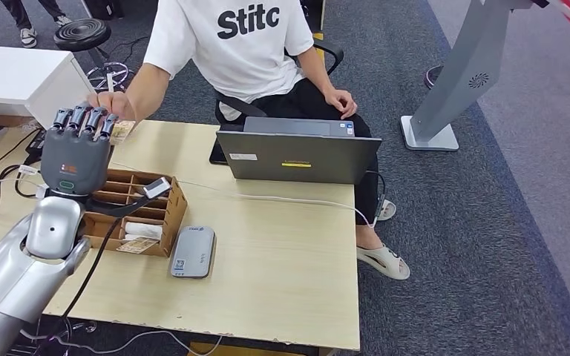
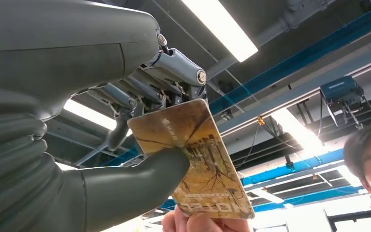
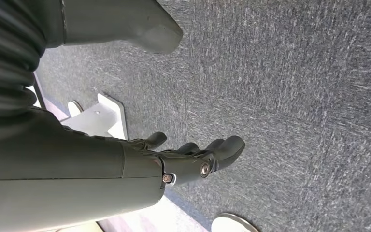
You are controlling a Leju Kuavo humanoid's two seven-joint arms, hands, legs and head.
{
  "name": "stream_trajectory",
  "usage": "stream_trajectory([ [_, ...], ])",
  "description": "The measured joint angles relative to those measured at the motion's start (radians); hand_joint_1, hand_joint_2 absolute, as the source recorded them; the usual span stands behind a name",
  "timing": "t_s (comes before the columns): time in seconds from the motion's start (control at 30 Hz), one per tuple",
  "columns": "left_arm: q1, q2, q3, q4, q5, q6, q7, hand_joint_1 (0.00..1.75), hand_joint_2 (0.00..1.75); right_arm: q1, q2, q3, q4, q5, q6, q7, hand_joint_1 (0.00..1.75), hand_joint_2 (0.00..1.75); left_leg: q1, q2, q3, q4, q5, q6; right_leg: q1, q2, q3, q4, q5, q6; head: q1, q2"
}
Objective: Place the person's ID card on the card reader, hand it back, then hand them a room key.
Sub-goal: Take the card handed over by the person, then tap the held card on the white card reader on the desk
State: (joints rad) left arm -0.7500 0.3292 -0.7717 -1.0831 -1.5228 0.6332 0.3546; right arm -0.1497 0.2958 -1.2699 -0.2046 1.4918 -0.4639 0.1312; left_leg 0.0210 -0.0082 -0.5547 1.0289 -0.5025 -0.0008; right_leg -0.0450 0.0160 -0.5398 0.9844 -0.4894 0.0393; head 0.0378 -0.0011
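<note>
My left hand [image 1: 78,148] is raised over the table's far left corner, back toward me. In the left wrist view its thumb [image 2: 140,179] and fingers pinch a gold-brown card [image 2: 198,154] with a tree pattern. A person's fingers [image 2: 198,223] hold the same card at its free end. From the head view, the person's hand [image 1: 113,106] reaches in right behind my fingers, and a corner of the card [image 1: 123,132] shows there. The grey card reader [image 1: 191,252] lies flat on the table with nothing on it. My right hand [image 3: 193,159] hangs over carpet, fingers apart, holding nothing.
A wooden compartment box [image 1: 137,211] with cards stands just below my left hand, next to the reader. A grey laptop [image 1: 297,152] sits at the table's far edge before the seated person. A white cable [image 1: 282,199] crosses the table. A grey stand [image 1: 453,96] is at right.
</note>
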Motion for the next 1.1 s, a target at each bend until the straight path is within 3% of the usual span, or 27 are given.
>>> stream_trajectory([
  [0.53, 0.06, -0.051, 0.0, -0.001, 0.0, 0.006, -0.078, 1.75, 1.75, 0.002, -0.001, 0.009, 0.003, -0.015, 0.0, 0.0, 0.0, 1.75, 0.0, 0.0, 0.0, 0.0, 0.0, 0.0, 0.0, 0.0, 0.0, 0.0, 0.0, 0.0, 0.0, 0.0],
  [0.7, 0.134, -0.124, 0.019, -0.024, 0.0, -0.069, -0.209, 1.75, 1.75, 0.003, -0.001, 0.009, 0.003, -0.038, 0.0, -0.006, 0.0, 1.75, 0.0, -0.001, 0.0, 0.0, 0.0, 0.0, 0.0, -0.001, 0.0, 0.0, 0.0, 0.0, 0.0, 0.0],
  [0.93, 0.189, -0.194, 0.052, -0.038, 0.004, -0.12, -0.271, 1.75, 1.75, 0.006, -0.002, 0.009, 0.003, -0.048, 0.002, -0.01, 0.0, 1.75, 0.0, -0.001, 0.0, 0.0, 0.0, 0.0, 0.0, -0.001, 0.0, 0.0, 0.0, 0.0, 0.0, 0.0],
  [1.1, 0.226, -0.238, 0.069, -0.038, 0.035, -0.26, -0.343, 1.75, 1.75, 0.008, -0.004, 0.009, 0.003, -0.074, 0.011, -0.021, 0.0, 1.75, 0.0, -0.001, 0.0, 0.0, 0.0, 0.0, 0.0, -0.001, 0.0, 0.0, 0.0, 0.0, 0.0, 0.0],
])
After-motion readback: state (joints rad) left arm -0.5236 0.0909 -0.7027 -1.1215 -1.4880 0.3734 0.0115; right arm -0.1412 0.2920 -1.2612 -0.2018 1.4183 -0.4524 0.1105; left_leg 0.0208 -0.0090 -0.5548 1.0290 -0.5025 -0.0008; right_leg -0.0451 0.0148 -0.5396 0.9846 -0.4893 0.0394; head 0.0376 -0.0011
